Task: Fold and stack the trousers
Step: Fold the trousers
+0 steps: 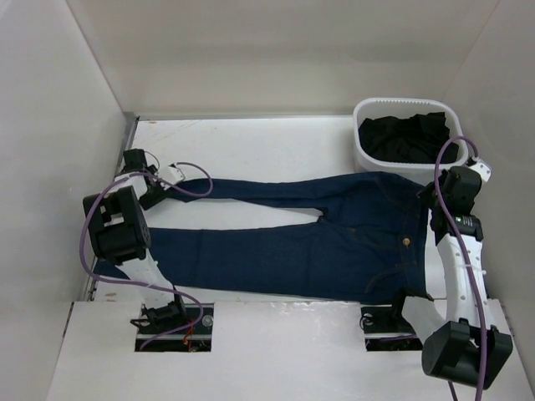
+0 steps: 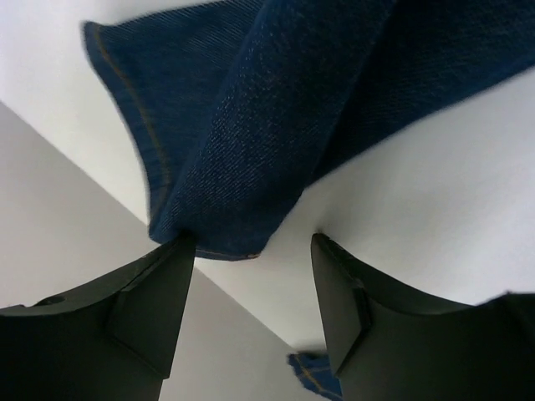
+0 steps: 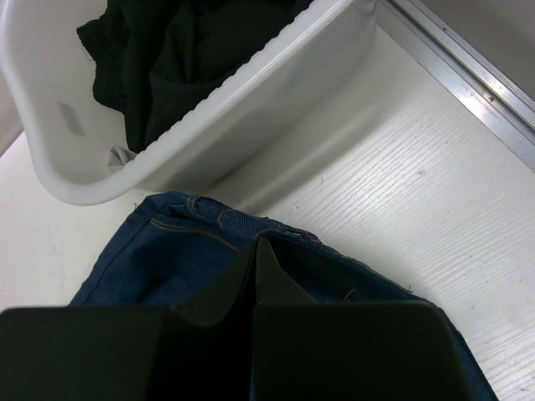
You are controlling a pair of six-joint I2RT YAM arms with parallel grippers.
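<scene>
The dark navy jeans [image 1: 334,242] lie flat on the white table, waist to the right, both legs stretched left; the metal button [image 1: 406,241] faces up. My left gripper [image 1: 177,177] is at the far leg's hem. In the left wrist view it [image 2: 251,242] is open, and the denim hem [image 2: 276,125] lies partly between the jaws, nearer the left fingertip [image 2: 180,251]. My right gripper [image 1: 428,200] is at the far end of the waistband. In the right wrist view it [image 3: 255,242] is shut, with the bunched waistband [image 3: 167,251] at its tips.
A white basket [image 1: 401,102] holding dark clothes [image 1: 405,138] stands at the back right, just beyond the waistband; its wall [image 3: 251,109] is close to my right gripper. White enclosure walls rise on the left, back and right. A metal rail [image 3: 468,75] runs along the table's edge.
</scene>
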